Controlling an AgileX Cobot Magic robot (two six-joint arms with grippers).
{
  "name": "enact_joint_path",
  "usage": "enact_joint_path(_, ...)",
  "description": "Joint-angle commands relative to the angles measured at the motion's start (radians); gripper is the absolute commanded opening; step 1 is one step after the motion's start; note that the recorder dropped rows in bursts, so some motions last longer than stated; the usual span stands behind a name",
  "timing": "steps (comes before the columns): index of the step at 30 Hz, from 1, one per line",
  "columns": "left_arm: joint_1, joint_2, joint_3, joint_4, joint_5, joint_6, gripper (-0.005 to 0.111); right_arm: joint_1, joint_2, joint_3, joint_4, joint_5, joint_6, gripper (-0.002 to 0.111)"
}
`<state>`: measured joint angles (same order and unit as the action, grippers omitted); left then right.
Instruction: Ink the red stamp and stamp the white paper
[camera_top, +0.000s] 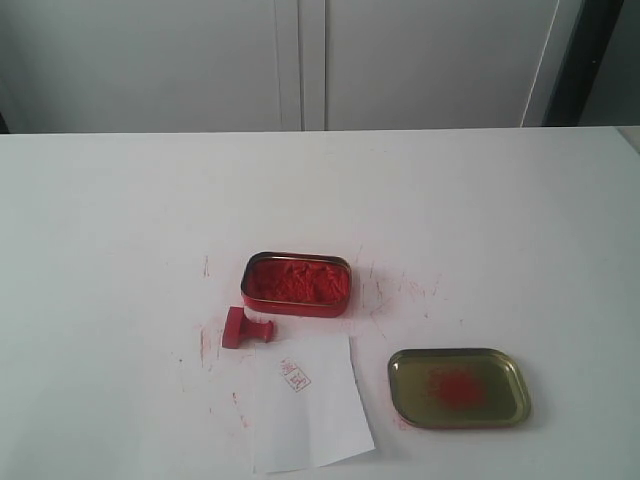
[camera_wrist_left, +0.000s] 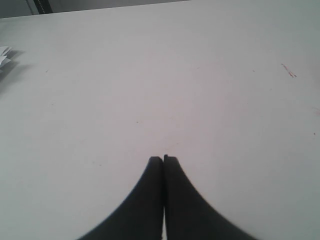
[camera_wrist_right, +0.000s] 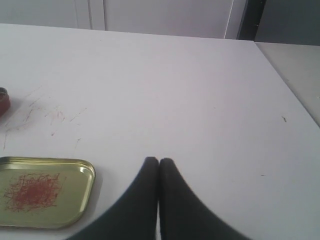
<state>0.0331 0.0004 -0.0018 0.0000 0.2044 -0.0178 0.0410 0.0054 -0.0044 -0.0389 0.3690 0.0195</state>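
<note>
The red stamp (camera_top: 246, 328) lies on its side on the white table, just left of the white paper's top edge. The white paper (camera_top: 308, 405) lies near the front edge and carries a small red square imprint (camera_top: 295, 376). Behind them stands the open red tin of crumbly red ink (camera_top: 296, 283). Neither arm shows in the exterior view. My left gripper (camera_wrist_left: 163, 159) is shut over bare tabletop with nothing between its fingers. My right gripper (camera_wrist_right: 159, 161) is shut too, hanging just beside the gold-olive lid (camera_wrist_right: 42, 191).
The gold-olive tin lid (camera_top: 459, 387) with a red smudge lies right of the paper. Faint red scratches (camera_top: 400, 290) mark the tabletop around the tin. A rim of the red tin (camera_wrist_right: 3, 101) peeks in at the right wrist view's edge. White cabinet doors stand behind the table.
</note>
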Motion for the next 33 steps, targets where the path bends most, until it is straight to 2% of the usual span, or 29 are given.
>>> enact_joint_path(1,-0.006,0.0,0.002,-0.006,-0.002,-0.004,0.0,-0.003,-0.005,0.004,-0.011,-0.019,0.004,0.0)
enact_joint_path(33,-0.006,0.0,0.002,-0.006,-0.002,-0.004,0.0,-0.003,-0.005,0.004,-0.044,-0.019,0.004,0.0)
